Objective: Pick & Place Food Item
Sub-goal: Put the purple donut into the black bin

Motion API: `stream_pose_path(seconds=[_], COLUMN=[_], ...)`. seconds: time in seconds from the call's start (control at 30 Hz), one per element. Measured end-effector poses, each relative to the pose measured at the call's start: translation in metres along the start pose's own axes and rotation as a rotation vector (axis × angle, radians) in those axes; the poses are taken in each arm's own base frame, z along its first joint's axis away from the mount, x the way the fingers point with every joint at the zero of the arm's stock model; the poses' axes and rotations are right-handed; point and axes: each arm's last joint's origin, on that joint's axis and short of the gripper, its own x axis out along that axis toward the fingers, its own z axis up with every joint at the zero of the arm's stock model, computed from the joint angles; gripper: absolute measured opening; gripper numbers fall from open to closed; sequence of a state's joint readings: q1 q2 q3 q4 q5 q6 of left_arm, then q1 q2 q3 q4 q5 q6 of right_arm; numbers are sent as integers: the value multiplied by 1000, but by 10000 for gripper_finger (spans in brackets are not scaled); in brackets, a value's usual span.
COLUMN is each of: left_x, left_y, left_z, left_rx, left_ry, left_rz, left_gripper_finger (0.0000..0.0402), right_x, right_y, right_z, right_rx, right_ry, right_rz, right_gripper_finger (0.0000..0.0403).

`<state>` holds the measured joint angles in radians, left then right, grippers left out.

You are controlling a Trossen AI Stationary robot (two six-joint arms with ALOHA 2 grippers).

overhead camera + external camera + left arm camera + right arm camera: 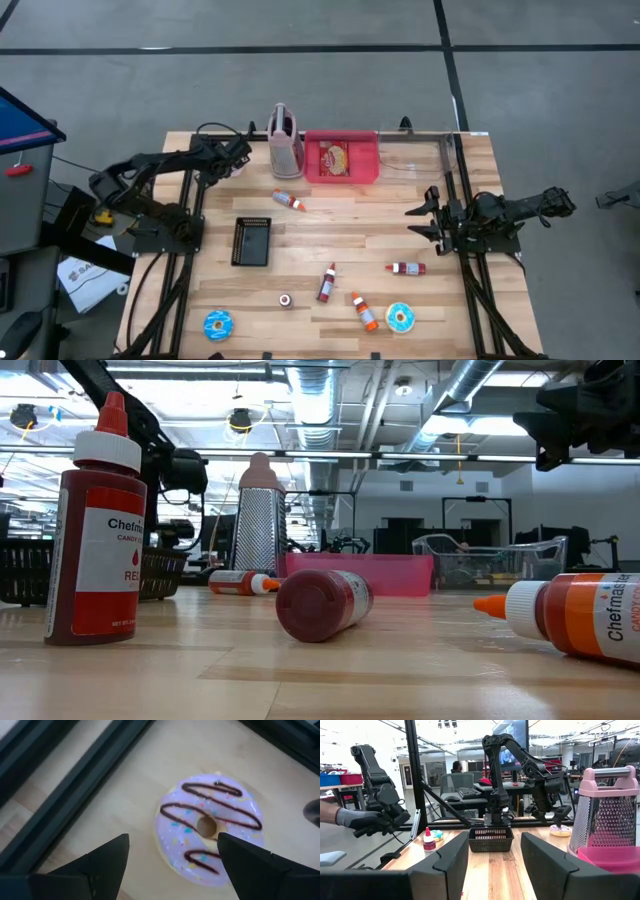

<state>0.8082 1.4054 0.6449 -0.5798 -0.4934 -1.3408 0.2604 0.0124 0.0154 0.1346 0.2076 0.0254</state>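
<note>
The left gripper (170, 857) hung over a lilac-iced doughnut (212, 827) at the far left of the bench (330, 225), just left of the pink-handled grater (285, 140), with its jaws spread wide and holding nothing. In the left wrist view the doughnut lay flat on the wood, off-centre toward one finger (250, 862) rather than midway between the two. To take it well, the arm would probably need to shift sideways until the ring sat squarely between the fingers, then come straight down so the tips reached the bench on either side before closing gently, since soft icing and a rounded edge could let it slip or tilt. The frame rail (75, 790) ran close beside it, so the outer finger (102, 860) needed room there. The red tray (342, 158), right of the grater, looked a likely destination, though that is a guess. The right gripper (425, 215) waited at the right side of the bench, jaws parted and empty.
</note>
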Motion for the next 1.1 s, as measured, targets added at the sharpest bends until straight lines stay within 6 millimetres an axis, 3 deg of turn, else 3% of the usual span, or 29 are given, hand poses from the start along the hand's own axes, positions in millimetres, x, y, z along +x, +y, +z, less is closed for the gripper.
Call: stream_pose_path(seconds=[0.53,1.1], left_x=[8,13], left_y=[8,4], left_z=[1,-3], left_rx=[-13,-14], left_ry=[-6,42], left_rz=[55,-47], left_gripper_finger=[300,300], right_x=[0,0], right_y=[0,0], right_z=[-2,-2], right_rx=[3,4], right_ry=[24,23], right_rz=[0,-2], right_gripper_finger=[175,175])
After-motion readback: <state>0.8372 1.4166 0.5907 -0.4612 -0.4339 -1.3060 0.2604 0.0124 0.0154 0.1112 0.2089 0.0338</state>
